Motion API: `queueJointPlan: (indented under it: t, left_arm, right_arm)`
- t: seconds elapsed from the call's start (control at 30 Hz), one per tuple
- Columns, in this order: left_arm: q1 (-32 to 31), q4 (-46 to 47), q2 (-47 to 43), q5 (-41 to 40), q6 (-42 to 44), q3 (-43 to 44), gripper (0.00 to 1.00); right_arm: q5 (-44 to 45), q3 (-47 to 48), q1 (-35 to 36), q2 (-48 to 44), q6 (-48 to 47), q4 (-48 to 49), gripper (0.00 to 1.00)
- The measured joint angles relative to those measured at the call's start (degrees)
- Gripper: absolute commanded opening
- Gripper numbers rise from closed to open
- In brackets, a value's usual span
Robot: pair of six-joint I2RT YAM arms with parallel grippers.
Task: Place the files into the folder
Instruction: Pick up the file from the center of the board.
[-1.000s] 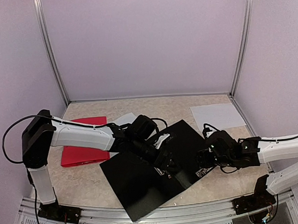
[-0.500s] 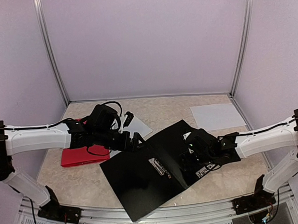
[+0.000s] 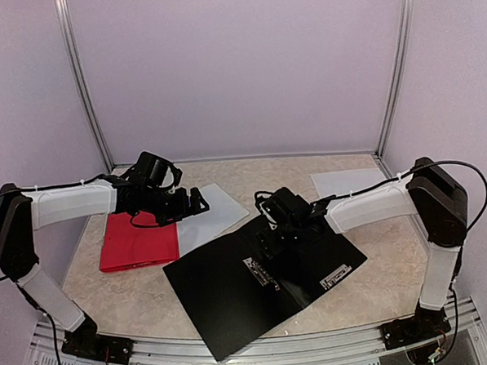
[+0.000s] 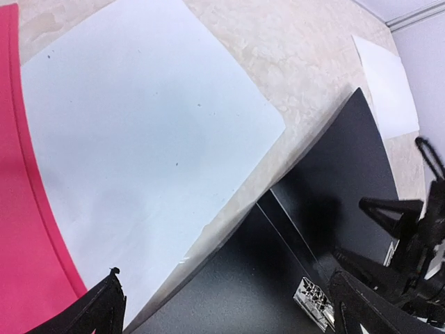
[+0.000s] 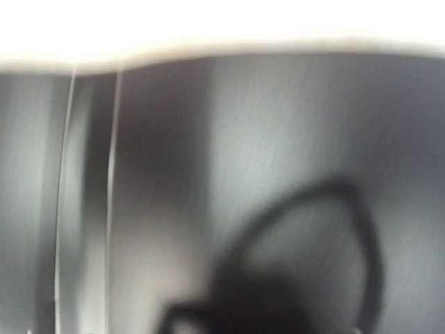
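The left gripper [image 4: 226, 309] holds its fingers wide apart, with nothing between them. Below it a white sheet [image 4: 139, 139] lies flat on the table [image 3: 135, 294], between the red folder [image 3: 136, 241] and the open black folder [image 3: 233, 297]. The right gripper [image 3: 266, 233] is low over the black folder. I cannot tell if it is open. Another white sheet [image 3: 354, 189] lies far off to the right.

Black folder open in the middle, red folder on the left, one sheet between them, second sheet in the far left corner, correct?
No. The second sheet lies in the far right corner, as the top view shows. The black folder, red folder and first sheet are as you say.
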Motion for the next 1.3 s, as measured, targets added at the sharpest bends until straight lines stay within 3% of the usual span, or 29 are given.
queueJointPlan:
  t: [0.2, 0.4, 0.83, 1.13, 1.3]
  left_arm:
    - [2.3, 3.1, 12.0, 5.2, 0.0, 3.9, 0.95]
    - [2.8, 5.0, 18.7, 7.3, -0.8, 5.6, 0.91]
    - [2.4, 9.3, 20.7, 10.1, -2.2, 5.8, 0.84]
    - [1.1, 11.4, 20.9, 10.3, -2.4, 5.1, 0.83]
    - [1.1, 12.4, 20.9, 10.4, -2.4, 4.7, 0.83]
  right_arm:
    - [-3.5, 19.8, -4.6, 11.9, -1.5, 3.4, 0.78]
    - [-6.4, 31.1, -6.0, 21.0, -0.9, 3.6, 0.77]
    - [-15.0, 32.6, -10.1, 26.1, 4.3, 3.6, 0.70]
    - [-18.1, 28.4, -10.4, 25.6, 7.4, 11.0, 0.62]
    - [-18.1, 27.8, -10.5, 25.6, 9.3, 12.4, 0.52]
